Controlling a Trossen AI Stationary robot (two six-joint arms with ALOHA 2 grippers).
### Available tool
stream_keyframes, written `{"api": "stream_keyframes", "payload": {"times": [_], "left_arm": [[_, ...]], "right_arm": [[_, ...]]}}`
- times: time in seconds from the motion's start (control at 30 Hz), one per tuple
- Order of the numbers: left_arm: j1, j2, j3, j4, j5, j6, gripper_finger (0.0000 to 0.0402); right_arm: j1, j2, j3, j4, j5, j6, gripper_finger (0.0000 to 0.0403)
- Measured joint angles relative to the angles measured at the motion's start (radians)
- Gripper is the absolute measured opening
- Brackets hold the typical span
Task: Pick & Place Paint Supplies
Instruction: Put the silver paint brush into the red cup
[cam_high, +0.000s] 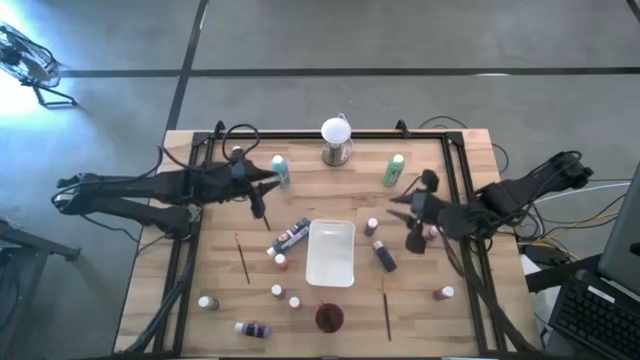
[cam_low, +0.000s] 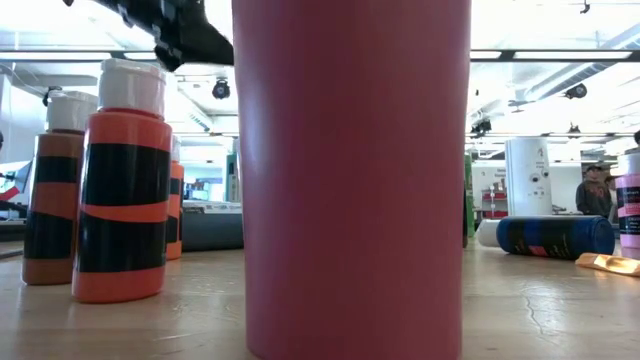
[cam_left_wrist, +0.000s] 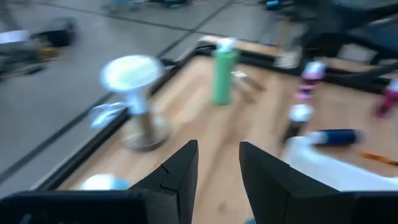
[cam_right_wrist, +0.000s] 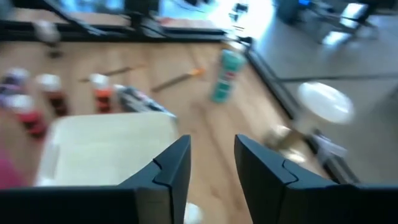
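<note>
Both grippers are up over the table and I see nothing held in either one. My left gripper (cam_high: 262, 203) hangs over the far left part of the table, just beside a teal bottle (cam_high: 281, 171), and its two dark fingers (cam_left_wrist: 180, 171) stand a little apart with only air in the gap. My right gripper (cam_high: 412, 222) hangs over the right side, near a small red bottle (cam_high: 371, 227), and its fingers (cam_right_wrist: 171, 168) also stand a little apart with nothing between them. A white tray (cam_high: 331, 252) lies in the middle of the table with nothing in it. A green bottle (cam_high: 394, 169) stands at the far side, right of a white globe (cam_high: 336, 139) on a metal base. A dark blue bottle (cam_high: 384, 256) lies on its side just right of the tray. Orange bottles (cam_high: 279, 261) stand near the tray's left edge, with more little bottles nearer to me. A purple bottle (cam_high: 252, 329) lies down at the near left. One thin brush (cam_high: 242, 257) lies left of the tray and another brush (cam_high: 387, 308) lies to the near right. A dark red cup (cam_high: 329, 318) stands at the near edge, so close to the low camera that it fills the middle of that view.
</note>
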Motion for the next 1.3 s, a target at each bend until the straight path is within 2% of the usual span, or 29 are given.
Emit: {"api": "stream_keyframes", "payload": {"times": [0.17,0.33,0.57,0.8,1.1,1.3], "left_arm": [[0.0,0.0,-0.074,0.003,-0.167,-0.014,0.0123],[0.002,0.0,-0.171,0.059,-0.235,-0.039,0.0123],[0.002,0.0,-0.276,0.202,-0.239,-0.015,0.0124],[0.002,0.0,-0.298,0.257,-0.245,0.006,0.0124],[0.002,0.0,-0.297,0.289,-0.245,0.007,0.0124],[0.002,0.0,-0.297,0.292,-0.245,0.02,0.0124]], "right_arm": [[-0.023,-0.036,0.0,-0.089,0.064,0.075,0.0109],[-0.08,-0.059,0.0,-0.116,0.065,0.083,0.0116],[-0.196,-0.082,0.0,-0.135,0.065,0.055,0.0141],[-0.358,-0.073,-0.016,-0.165,0.057,0.058,0.0156],[-0.521,-0.098,-0.196,-0.062,0.014,0.08,0.0171],[-0.595,-0.138,-0.308,0.072,-0.095,0.05,0.0176]]}}
